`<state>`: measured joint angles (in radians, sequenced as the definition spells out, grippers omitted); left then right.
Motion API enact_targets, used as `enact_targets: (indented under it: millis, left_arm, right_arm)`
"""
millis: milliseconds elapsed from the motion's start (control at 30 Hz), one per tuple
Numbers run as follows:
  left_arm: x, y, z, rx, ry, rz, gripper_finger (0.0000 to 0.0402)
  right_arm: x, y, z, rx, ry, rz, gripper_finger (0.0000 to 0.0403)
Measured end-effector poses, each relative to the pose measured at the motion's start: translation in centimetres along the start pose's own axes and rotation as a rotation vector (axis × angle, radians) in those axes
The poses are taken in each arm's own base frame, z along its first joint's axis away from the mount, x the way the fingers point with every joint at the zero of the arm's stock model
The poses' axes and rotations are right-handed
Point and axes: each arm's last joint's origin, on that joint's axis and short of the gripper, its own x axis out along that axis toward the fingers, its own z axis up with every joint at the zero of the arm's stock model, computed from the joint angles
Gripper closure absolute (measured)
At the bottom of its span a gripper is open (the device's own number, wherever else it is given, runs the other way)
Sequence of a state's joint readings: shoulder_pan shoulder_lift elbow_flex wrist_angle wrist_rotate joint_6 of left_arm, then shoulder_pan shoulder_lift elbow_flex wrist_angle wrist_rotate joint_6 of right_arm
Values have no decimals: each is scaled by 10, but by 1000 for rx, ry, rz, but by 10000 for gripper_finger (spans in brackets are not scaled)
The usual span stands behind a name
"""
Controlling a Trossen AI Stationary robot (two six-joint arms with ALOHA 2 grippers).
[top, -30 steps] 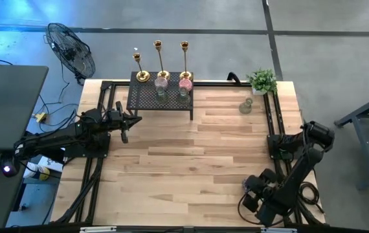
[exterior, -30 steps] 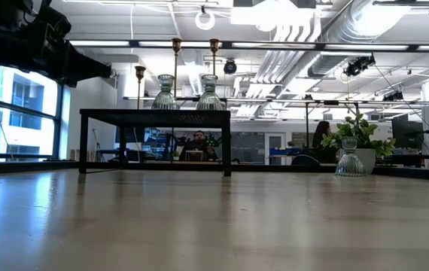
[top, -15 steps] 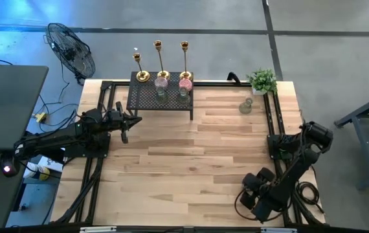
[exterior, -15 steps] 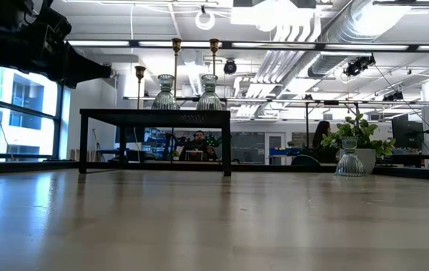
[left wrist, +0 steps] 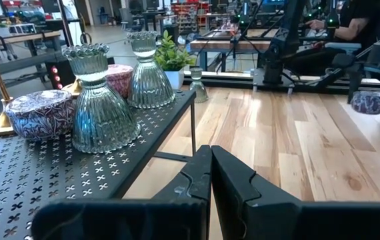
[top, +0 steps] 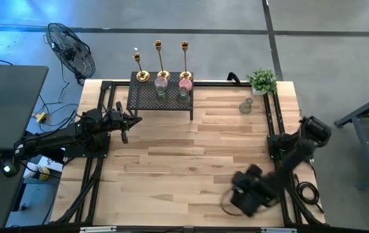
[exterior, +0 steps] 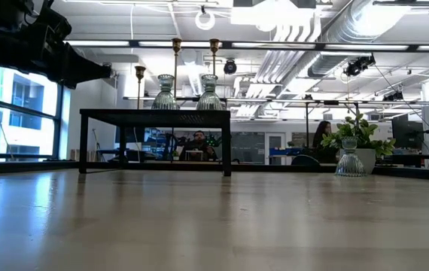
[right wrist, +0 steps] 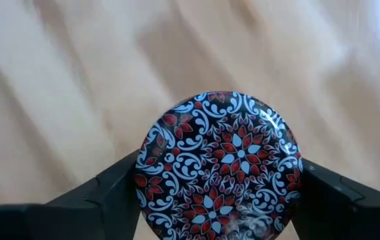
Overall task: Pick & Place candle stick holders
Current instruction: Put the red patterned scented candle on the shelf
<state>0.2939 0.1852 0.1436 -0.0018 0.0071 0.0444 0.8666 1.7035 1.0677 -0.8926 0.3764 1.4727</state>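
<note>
Three gold candlesticks (top: pixel 158 61) stand by their round bases at the far edge of the black mesh rack (top: pixel 139 100). With them on the rack are two pink patterned round holders (top: pixel 185 83) and two ribbed glass ones (left wrist: pixel 102 100). Another glass holder (top: pixel 245 106) stands on the table by the potted plant (top: pixel 261 81). My right gripper (top: pixel 235 199), near the table's front edge, is shut on a round holder with a red, white and blue flower pattern (right wrist: pixel 218 167). My left gripper (left wrist: pixel 211 167) is shut, empty and level, off the rack's left end. My right gripper pinches the patterned round holder between its two fingers, one on each opposite side of its rim (right wrist: pixel 143 181). The fingers come from above, pointing steeply down. The patterned face is turned up toward the wrist. In the left wrist view the holder (left wrist: pixel 370 101) hangs above the wood.
Black frame rails run along the table's left (top: pixel 97 162) and right (top: pixel 275 129) sides. A fan (top: pixel 71 52) stands beyond the far left corner. Bare wood (top: pixel 184 162) lies between the rack and the near edge. People sit at desks beyond the table.
My right arm has swung along the near edge toward the table's left, most of it in the last half second, and its wrist has turned a little. The left arm and everything on the rack have kept still.
</note>
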Motion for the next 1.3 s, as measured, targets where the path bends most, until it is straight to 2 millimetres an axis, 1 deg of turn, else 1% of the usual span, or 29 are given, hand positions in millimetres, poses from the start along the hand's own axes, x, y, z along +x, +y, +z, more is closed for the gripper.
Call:
enact_targets:
  millis: [67, 133, 300, 367, 500, 633, 733, 867, 1000, 1167, 1233, 1300]
  left_arm:
    - [0, 0, 0, 0, -4, 0, 397]
    - [0, 0, 1, -1, -8, 0, 397]
    - [0, 0, 1, -1, -6, 0, 397]
    - [0, 0, 0, -4, -4, 0, 397]
    - [0, 0, 0, -3, 2, 0, 397]
    - [0, 0, 0, -3, 1, 0, 397]
    - [0, 0, 0, -3, 1, 0, 397]
    - [0, 0, 0, -2, 1, 0, 397]
    - [0, 0, 0, 0, 1, 0, 397]
    - [0, 0, 0, 0, 1, 0, 397]
    - [0, 0, 0, 0, 1, 0, 397]
    - [0, 0, 0, 0, 2, 0, 397]
  right_arm:
    - [3, 2, 31, -51, -12, 3, 120]
    - [10, 6, 66, -97, -48, 50, 120]
    - [43, 4, 152, -215, -160, 185, 120]
    - [55, 3, 183, -270, -192, 186, 120]
    - [81, 6, 234, -383, -210, 122, 120]
    - [103, 7, 279, -433, -232, 130, 120]
    - [123, 5, 300, -457, -218, 140, 120]
    - [139, 3, 318, -488, -207, 132, 120]
    - [156, 0, 322, -510, -176, 131, 120]
    - [162, -4, 323, -514, -186, 133, 120]
    - [164, -5, 321, -512, -182, 130, 104]
    - [164, -5, 322, -509, -187, 133, 78]
